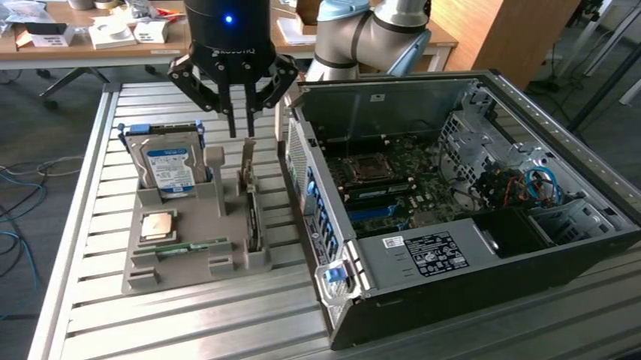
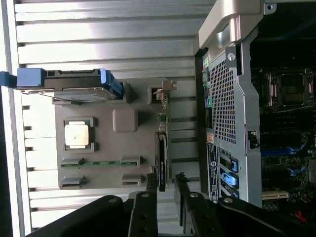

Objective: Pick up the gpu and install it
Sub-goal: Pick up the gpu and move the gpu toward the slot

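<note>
Gpu (image 1: 252, 214) on edge in gray tray (image 1: 185, 266) on desk (image 1: 120, 315), long axis level, parallel to computer case (image 1: 451, 300); end effector (image 1: 242, 135) above, released, grasping nothing.

robotics lab or workshop. universal robots arm (image 1: 371, 30) at slatted aluminium desk (image 1: 150, 319); open pc tower (image 1: 421, 300), bare motherboard (image 1: 401, 176); grey parts fixture (image 1: 215, 229) beside it. behind: wooden desk (image 1: 70, 16) cluttered with small boxes (image 1: 108, 34); loose cables (image 1: 20, 187) on floor.
</note>
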Robot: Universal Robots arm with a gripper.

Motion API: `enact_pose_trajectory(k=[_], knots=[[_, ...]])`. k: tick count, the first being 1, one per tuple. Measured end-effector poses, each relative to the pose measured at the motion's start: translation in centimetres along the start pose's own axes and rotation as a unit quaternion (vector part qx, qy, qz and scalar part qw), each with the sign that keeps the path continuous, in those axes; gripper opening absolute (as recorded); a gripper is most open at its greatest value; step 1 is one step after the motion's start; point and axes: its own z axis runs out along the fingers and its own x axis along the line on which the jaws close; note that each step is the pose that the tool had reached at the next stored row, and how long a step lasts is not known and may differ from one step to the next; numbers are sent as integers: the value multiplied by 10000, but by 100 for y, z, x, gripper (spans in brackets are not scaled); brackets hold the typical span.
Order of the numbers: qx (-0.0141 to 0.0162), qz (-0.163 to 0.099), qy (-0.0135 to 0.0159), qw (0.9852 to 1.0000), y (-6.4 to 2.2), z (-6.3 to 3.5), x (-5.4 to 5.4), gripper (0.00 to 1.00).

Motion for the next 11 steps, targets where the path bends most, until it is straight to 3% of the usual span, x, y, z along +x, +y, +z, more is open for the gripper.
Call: enact_pose_trajectory(k=[3,4,11], knots=[[0,0,0,10000,0,0,0,35],[0,0,0,10000,0,0,0,42],[0,0,0,10000,0,5,0,42]])
